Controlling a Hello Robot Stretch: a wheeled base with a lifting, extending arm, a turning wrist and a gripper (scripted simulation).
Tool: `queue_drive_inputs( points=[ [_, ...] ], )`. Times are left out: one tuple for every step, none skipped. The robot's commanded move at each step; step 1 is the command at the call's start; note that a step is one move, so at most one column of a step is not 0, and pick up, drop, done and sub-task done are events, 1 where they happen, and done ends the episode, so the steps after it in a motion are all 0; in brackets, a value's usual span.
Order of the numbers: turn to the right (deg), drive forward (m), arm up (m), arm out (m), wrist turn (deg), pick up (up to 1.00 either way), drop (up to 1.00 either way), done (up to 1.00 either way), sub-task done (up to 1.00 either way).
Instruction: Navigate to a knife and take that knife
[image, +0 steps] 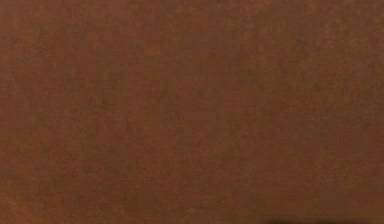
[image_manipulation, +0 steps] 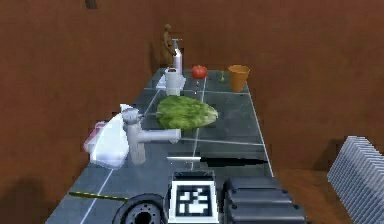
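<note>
Knife (image_manipulation: 215, 158) lies on the desk (image_manipulation: 245, 128) beside the lettuce (image_manipulation: 186, 111) in the arm side view, near the tool (image_manipulation: 138, 209), whose state I cannot tell; the forward view faces a brown wall (image: 190, 110).

Dark-handled knife (image_manipulation: 216, 159) flat on the grey countertop (image_manipulation: 240, 128), pale blade pointing left.

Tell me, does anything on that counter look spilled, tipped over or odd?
Nothing stands out. The knife lies flat on the counter, the lettuce rests near it, and the orange pot stands upright with nothing spilled around it.

brown wall (image: 192, 112) close ahead, counter (image_manipulation: 236, 122) alongside
</note>
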Motion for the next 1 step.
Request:
queue_drive_inputs(
  points=[
    [0.0, 0.00, 0.00, 0.20, 0.0, 0.00, 0.00, 0.00, 0.00]
  ],
)
